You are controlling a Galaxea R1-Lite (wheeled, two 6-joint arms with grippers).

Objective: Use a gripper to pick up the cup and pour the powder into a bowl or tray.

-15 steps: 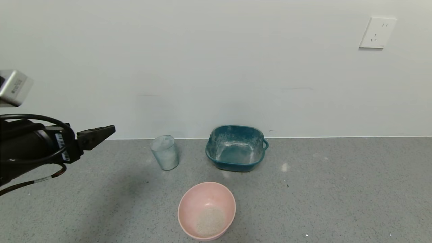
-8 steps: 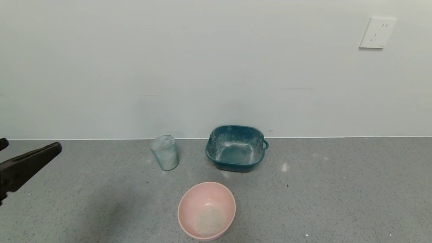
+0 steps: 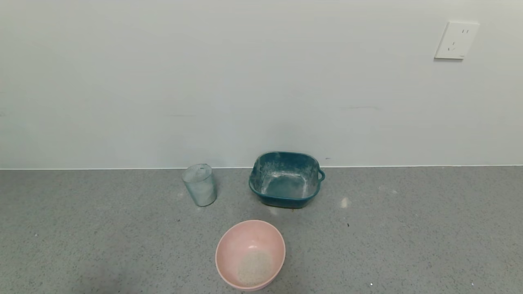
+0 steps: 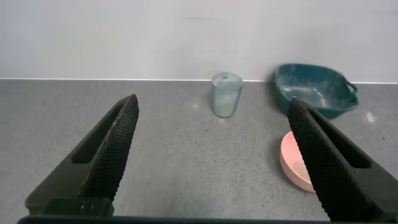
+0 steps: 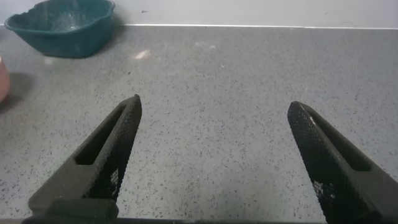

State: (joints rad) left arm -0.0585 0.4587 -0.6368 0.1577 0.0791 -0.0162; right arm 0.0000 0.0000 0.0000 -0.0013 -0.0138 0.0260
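Standing upright near the wall, cup (image 3: 199,185), beside teal tray (image 3: 284,179); lying in pink bowl (image 3: 250,254), powder (image 3: 254,268). Hovering well apart with fingers spread wide, left gripper (image 4: 214,155); right gripper (image 5: 214,155) spread too

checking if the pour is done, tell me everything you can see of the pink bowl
The pink bowl is round, pale pink and looks like smooth plastic. It sits upright on the grey speckled counter, nearest the robot, in front of the cup and the teal tray, touching neither. A small heap of whitish-grey powder lies in its bottom. Neither gripper touches it.
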